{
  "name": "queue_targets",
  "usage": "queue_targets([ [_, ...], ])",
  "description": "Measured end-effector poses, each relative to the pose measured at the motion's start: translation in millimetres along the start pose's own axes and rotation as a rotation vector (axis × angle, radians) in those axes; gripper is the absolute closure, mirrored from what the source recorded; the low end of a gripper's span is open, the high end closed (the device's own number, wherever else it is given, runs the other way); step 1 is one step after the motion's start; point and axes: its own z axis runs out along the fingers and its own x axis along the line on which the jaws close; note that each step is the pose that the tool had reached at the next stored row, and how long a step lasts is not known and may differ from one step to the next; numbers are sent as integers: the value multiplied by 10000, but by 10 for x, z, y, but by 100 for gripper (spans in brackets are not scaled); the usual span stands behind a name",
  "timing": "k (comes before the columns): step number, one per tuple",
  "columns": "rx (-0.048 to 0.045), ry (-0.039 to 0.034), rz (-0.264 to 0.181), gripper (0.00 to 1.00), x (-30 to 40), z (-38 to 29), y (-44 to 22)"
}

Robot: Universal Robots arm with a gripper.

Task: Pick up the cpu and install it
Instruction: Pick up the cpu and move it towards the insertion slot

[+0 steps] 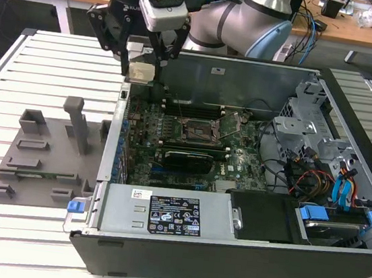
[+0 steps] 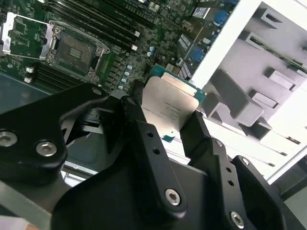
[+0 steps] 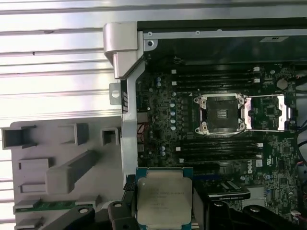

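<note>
I am holding one cpu (image 3: 164, 201) in my one gripper (image 2: 165, 120), two fingers (image 2: 144, 129) squeezing it, above a corner of the computer case (image 1: 238, 264), one socket (image 3: 220, 113) lying open.

Only "DELL", on the motherboard, can be read with certainty. In the exterior view a black-and-white label (image 1: 174, 215) crowded with small print and symbols, and a smaller white sticker (image 1: 142, 194), sit on the metal cover at the computer case's (image 1: 224, 269) near edge. The cpu (image 3: 164, 200) (image 2: 169, 111) carries faint lines of print in both wrist views, too fine to read.
</note>
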Motion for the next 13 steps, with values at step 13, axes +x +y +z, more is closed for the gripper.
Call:
queue_targets([
  [13, 0, 0, -1, 45, -435, 17, 21],
])
